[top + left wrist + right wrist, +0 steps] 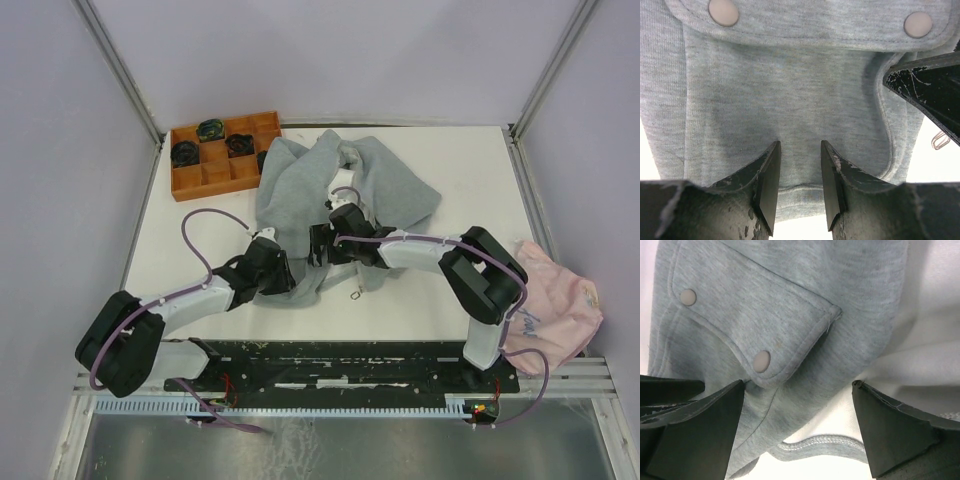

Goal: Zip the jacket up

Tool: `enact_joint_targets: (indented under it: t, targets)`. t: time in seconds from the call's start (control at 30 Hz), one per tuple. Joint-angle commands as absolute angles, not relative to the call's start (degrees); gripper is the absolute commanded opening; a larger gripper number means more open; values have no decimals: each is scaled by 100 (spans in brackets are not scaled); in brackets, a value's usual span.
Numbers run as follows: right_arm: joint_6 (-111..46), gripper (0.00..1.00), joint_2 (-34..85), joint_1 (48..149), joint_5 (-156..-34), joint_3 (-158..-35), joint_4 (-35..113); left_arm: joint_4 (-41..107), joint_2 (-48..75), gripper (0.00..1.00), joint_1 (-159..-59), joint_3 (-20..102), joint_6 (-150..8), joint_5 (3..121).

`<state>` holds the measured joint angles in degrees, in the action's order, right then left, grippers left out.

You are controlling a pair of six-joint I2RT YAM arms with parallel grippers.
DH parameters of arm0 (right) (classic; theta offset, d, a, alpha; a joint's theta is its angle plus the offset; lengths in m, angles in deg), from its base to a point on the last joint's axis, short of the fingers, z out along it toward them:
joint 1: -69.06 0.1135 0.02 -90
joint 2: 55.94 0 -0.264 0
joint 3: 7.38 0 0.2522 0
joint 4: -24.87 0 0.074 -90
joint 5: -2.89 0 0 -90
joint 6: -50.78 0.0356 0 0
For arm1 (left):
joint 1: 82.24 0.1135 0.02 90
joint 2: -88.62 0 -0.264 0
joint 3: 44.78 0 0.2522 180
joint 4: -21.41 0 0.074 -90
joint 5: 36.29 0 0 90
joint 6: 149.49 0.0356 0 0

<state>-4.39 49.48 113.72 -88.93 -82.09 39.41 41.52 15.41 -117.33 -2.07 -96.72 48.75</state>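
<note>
The jacket (300,185) lies rumpled mid-tabletop (420,310), its length running away from me, hem nearest. My left pincer (800,145) stands half open astride that hem, below the pocket (790,90), clamping nothing. My right pincer (797,385), spread wide and empty, hovers just beside it, nearer the white-lined front edge.

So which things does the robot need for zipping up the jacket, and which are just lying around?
For the job: the grey jacket, the left pincer, the right pincer.

Just lying about: the orange tray, the dark things in its compartments, the pink cloth.
</note>
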Motion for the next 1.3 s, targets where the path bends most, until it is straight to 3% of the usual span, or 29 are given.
enact_joint_targets:
  t: [0.0,0.27,0.53,0.93,1.13,1.27]
  targets:
    - [-625,96,4961,11311,-8346,-8519,4036,4039,1591,44,-11729,-312,-9673,4746]
    - [-742,97,4282,11146,-8661,-7920,4435,4334,2016,51,-11837,-121,-9711,4747]
    - [-994,97,3375,11143,-8952,-7634,4845,4825,2451,59,-12924,398,-10055,4000]
    - [-1021,96,2897,11151,-7941,-6926,5076,4842,1118,63,-13654,1220,-9837,3447]
    - [-996,95,2959,11148,-7818,-6814,5092,4762,277,62,-13654,1523,-9653,3163]
    - [-964,95,3016,11147,-7742,-6732,5028,4631,41,51,-13643,1596,-9518,3186]
